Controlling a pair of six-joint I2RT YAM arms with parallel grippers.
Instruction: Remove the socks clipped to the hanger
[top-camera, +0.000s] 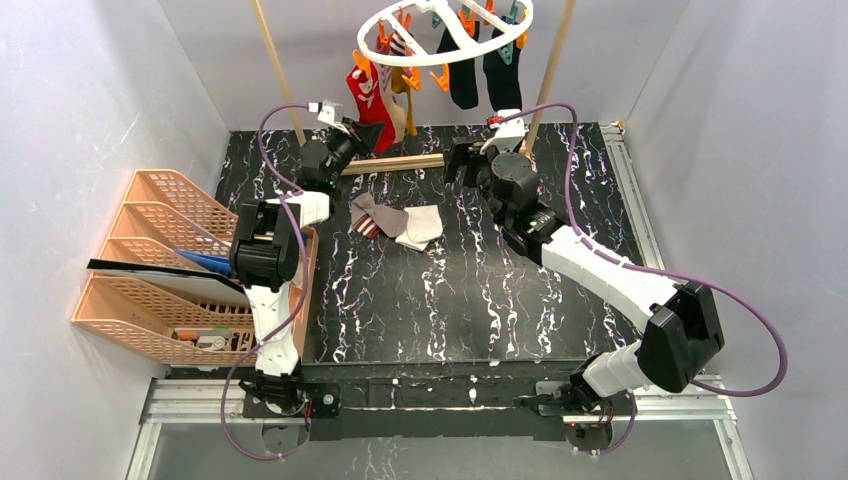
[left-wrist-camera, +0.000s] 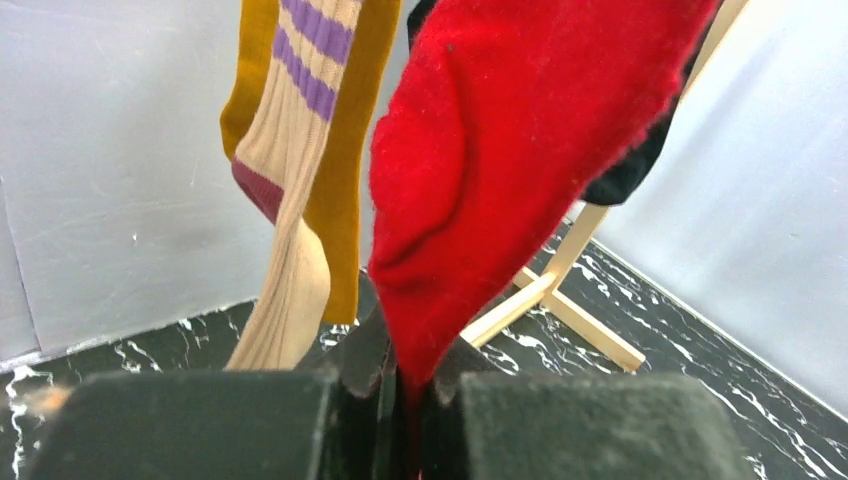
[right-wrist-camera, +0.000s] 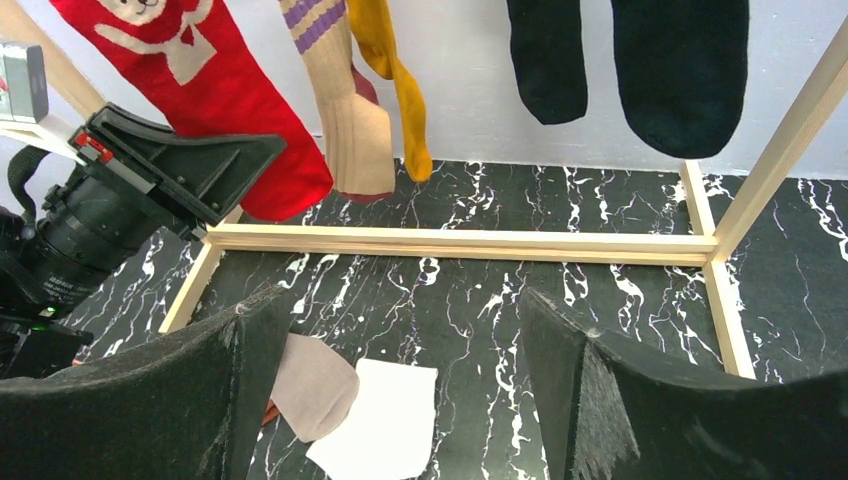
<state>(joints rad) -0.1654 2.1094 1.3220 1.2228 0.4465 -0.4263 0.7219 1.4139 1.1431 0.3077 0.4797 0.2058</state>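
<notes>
Pinching down on the toe of the red sock (left-wrist-camera: 480, 180) is the left gripper (left-wrist-camera: 408, 400), jaws squeezed together with the fleecy tip trapped between them. The sock hangs from an orange clothespin (top-camera: 362, 67) on the round white hanger (top-camera: 445, 35), up at the back of the table (top-camera: 450, 310). Beside it hang a beige ribbed sock (left-wrist-camera: 295, 200) with purple stripes and a mustard sock (right-wrist-camera: 395, 90), and two black socks (right-wrist-camera: 680, 70) dangle further right. Light, limp, fuzzy fabric, this; it should stretch before the pin lets go. The low hold on the toe looks workable, though a bite higher up with more cloth would likely slip less. A steady downward pull seems the call. The right gripper (right-wrist-camera: 400, 315) stands wide apart, holding nothing, high near the wooden rack frame (right-wrist-camera: 460, 243). A small heap of loose socks (top-camera: 400, 222) lies on the tabletop.
</notes>
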